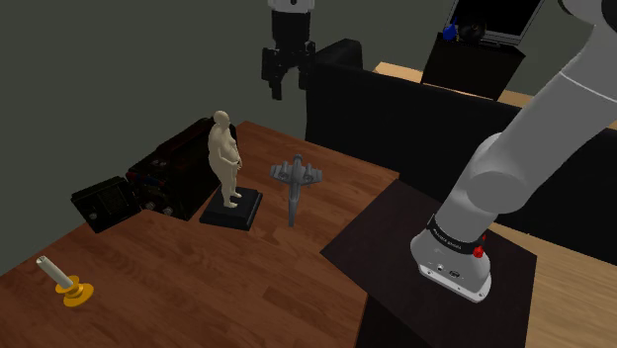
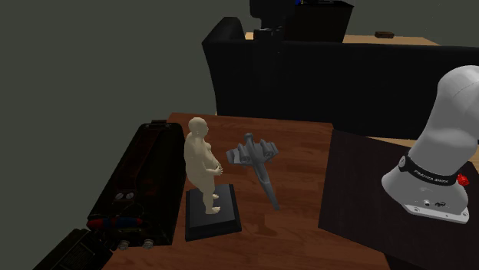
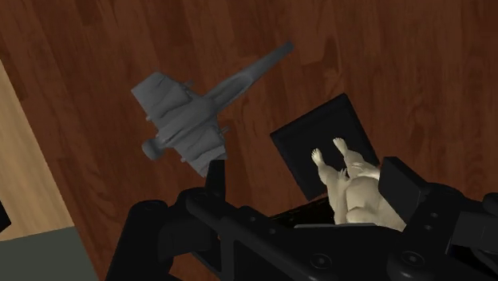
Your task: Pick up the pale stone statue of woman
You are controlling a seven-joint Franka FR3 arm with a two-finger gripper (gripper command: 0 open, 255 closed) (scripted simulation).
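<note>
Nearest in the shoulder view, the arm (image 1: 514, 168) rises from its dark stand (image 1: 435, 297). At the wooden table's (image 1: 178, 287) near corner sits a pale peg (image 1: 65, 281) on a yellow disc. Mid-table, the statue (image 1: 225, 158) stands upright on a black square base (image 1: 232, 211), its long axis vertical, with belly and feet turned toward the grey plane (image 1: 295, 175) just beside it on that view's right. Black cases (image 1: 163, 173) lie close behind the statue. Farther back and well above the table hangs the gripper (image 1: 286, 87). Its jaws are apart, and in the wrist view the statue shows between the fingers (image 3: 214, 172), untouched. A dark sofa (image 1: 386, 119) lies beyond.
</note>
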